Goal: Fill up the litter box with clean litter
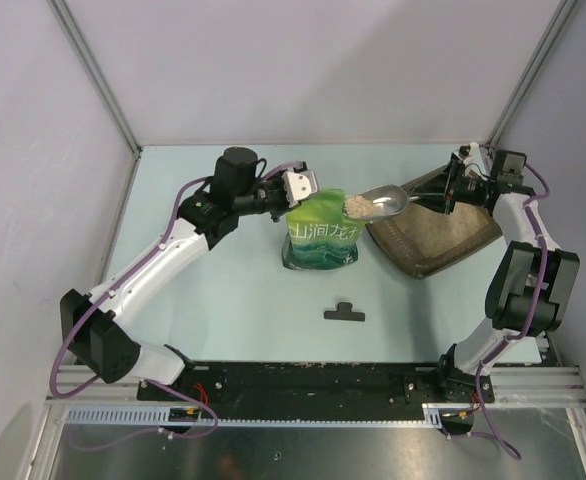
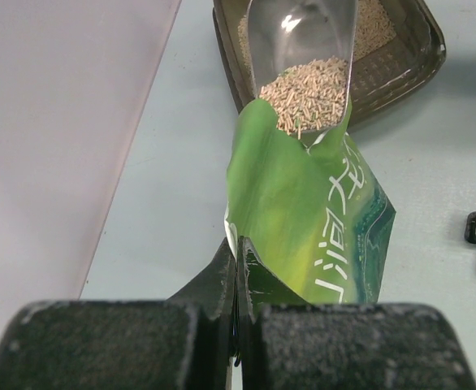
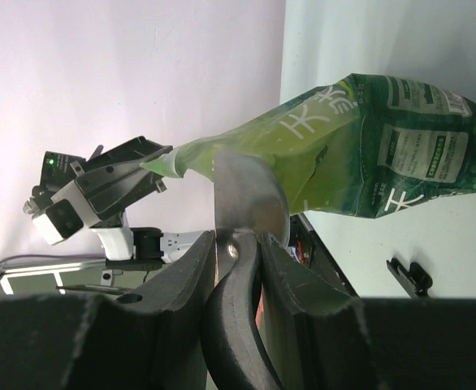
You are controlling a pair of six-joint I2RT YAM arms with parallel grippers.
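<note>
From my station, the left gripper (image 1: pixel 301 186) has its fingers pressed flat together on the top edge of the green bag (image 1: pixel 321 238), pinching the film and holding the mouth up. The bag stands on the table (image 1: pixel 223 290) near the middle. The right gripper (image 1: pixel 452 191) is closed on the handle of the silver scoop (image 1: pixel 380 203); its wrist view shows the jaws clamped either side of that handle. The scoop's bowl sits at the bag's mouth, heaped with clean litter (image 1: pixel 357 206), pale pellets piled toward the lip. The litter box (image 1: pixel 435 240) lies flat on the table just right of the bag, with a thin layer of litter already on its floor, so I judge the fill as partly done. What matters for my next move is that the box is to the right of the bowl and a little nearer, lower than it, and almost under the scoop's handle. The scoop's long axis runs left to right, bowl toward the bag, handle toward the right arm. The right arm is plainly the nearer one to the box, so I expect a short pull back to the right before tipping. A black clip (image 1: pixel 344 312) lies apart on the near side.
</note>
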